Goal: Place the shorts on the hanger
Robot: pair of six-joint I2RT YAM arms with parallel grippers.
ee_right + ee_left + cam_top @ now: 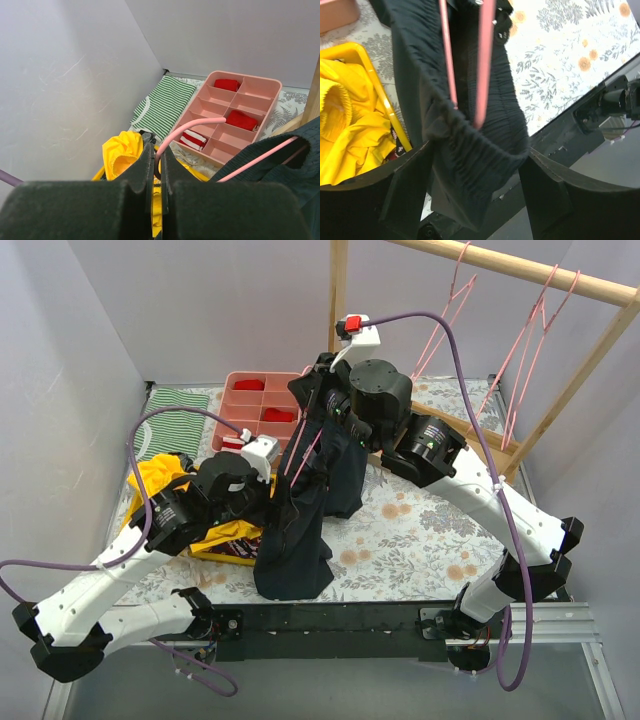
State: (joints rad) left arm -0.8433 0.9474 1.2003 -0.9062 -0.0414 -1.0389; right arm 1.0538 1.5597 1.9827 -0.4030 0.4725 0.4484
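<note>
The dark shorts (pixel 295 530) hang limp over a pink wire hanger (pixel 303 455) held above the table's middle, their legs reaching down to the floral cloth. My right gripper (pixel 318 380) is shut on the hanger's hook (pixel 195 125), which runs up between its closed fingers (pixel 156 165). My left gripper (pixel 272 485) is beside the shorts' upper part. In the left wrist view its fingers (pixel 540 190) stand wide apart, with the gathered waistband (pixel 470 150) sagging between them, not pinched. Two pink hanger wires (pixel 485 60) run into the waistband.
A yellow tray with a yellow garment (pixel 165 475) lies at the left, a green-and-white striped cloth (pixel 175 410) behind it. A pink compartment tray (pixel 240 380) with red items sits at the back. The wooden rack (pixel 520 270) at the right carries more pink hangers (pixel 530 330).
</note>
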